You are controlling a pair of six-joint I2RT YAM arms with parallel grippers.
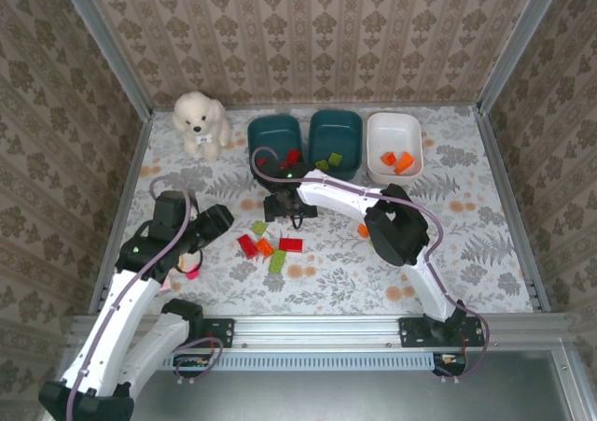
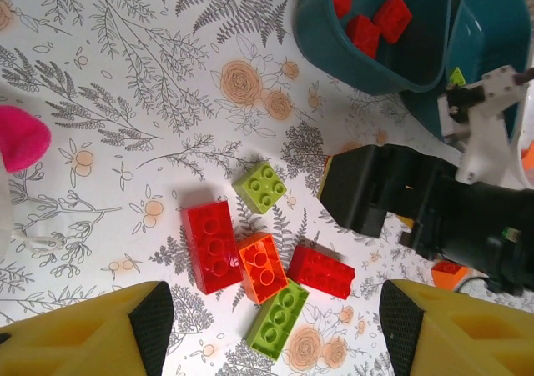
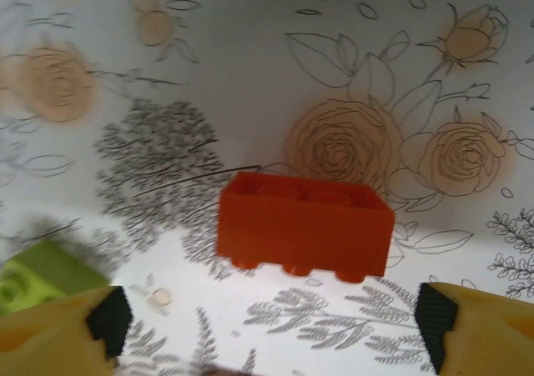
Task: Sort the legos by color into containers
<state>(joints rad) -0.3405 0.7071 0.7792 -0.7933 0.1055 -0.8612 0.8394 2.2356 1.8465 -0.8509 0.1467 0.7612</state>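
Note:
Five legos lie clustered mid-table: a green one (image 2: 265,186), a long red one (image 2: 211,245), an orange one (image 2: 263,266), a red one (image 2: 321,272) and a long green one (image 2: 277,319). My left gripper (image 2: 275,319) hovers open over this cluster, left of it in the top view (image 1: 219,221). My right gripper (image 1: 287,208) stands open over an orange-red brick (image 3: 304,224) lying studs-down between its fingers (image 3: 273,319), untouched. Another orange brick (image 1: 363,230) sits by the right forearm. The left teal tub (image 1: 270,127) holds red bricks (image 2: 367,30), the middle teal tub (image 1: 336,122) green ones, the white tub (image 1: 392,124) orange ones.
A white plush dog (image 1: 201,120) sits at the back left. A pink-and-yellow doll toy (image 1: 191,270) lies beside my left arm, its pink part (image 2: 21,138) at the left edge of the left wrist view. Patterned walls enclose the table on three sides.

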